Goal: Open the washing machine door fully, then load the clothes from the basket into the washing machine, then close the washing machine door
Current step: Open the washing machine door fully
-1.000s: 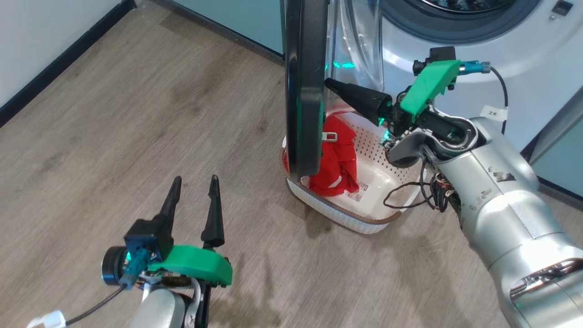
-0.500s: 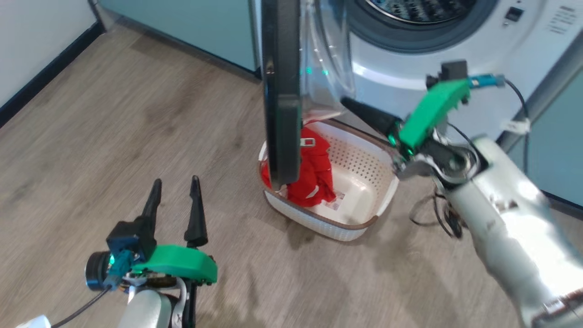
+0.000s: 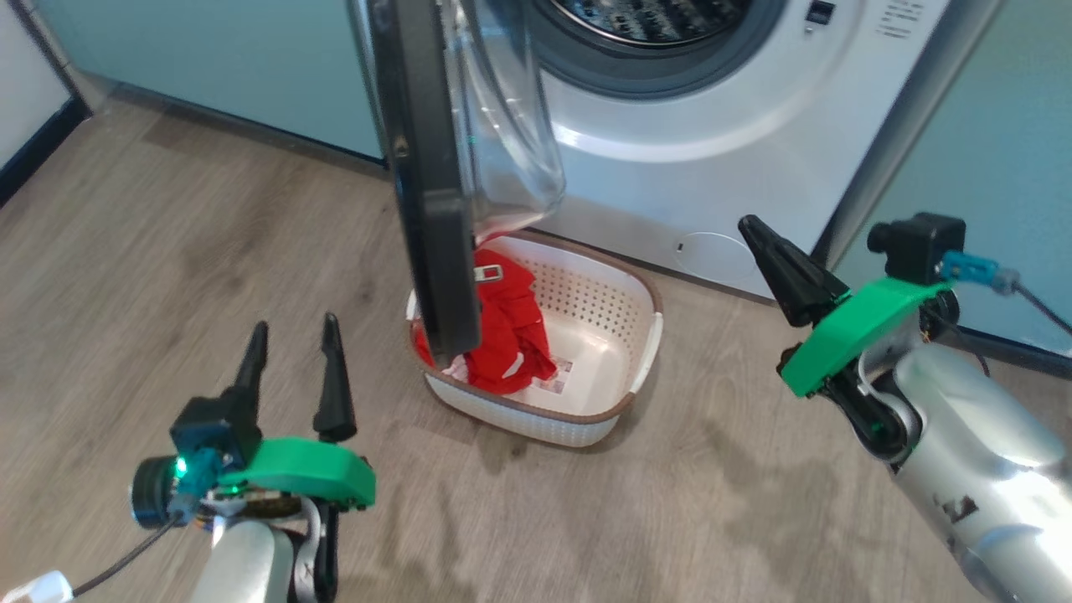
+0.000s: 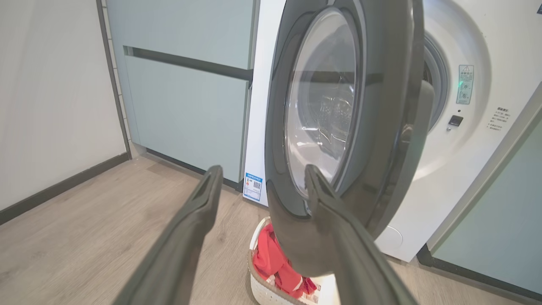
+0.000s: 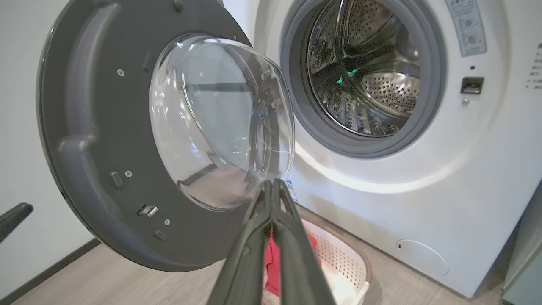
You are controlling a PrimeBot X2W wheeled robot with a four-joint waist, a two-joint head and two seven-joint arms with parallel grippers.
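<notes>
The washing machine point(image 3: 712, 142) stands at the top of the head view with its steel drum point(image 5: 372, 76) exposed. The washing machine door point(image 3: 427, 167) hangs open, edge-on, its clear bowl point(image 5: 220, 123) facing the drum. Under the door sits the basket point(image 3: 628, 335), with the red clothes point(image 3: 511, 335) and a bit of white in its left half, partly hidden by the door's rim. My left gripper point(image 3: 293, 324) is open and empty, left of the basket. My right gripper point(image 3: 748, 224) is shut on nothing, right of the basket and apart from the door.
Pale teal cabinets point(image 3: 209, 67) flank the machine on the left, and another teal panel point(image 3: 988, 126) stands on the right. A small round white flap point(image 3: 712, 251) sits low on the machine's front. A dark baseboard point(image 3: 33, 142) runs along the left wall. Wood floor point(image 3: 628, 519) lies in front.
The head camera has turned, shifting the whole picture. My shut right gripper has drawn back from the door's inner side to the right of the basket. The left gripper stays open.
</notes>
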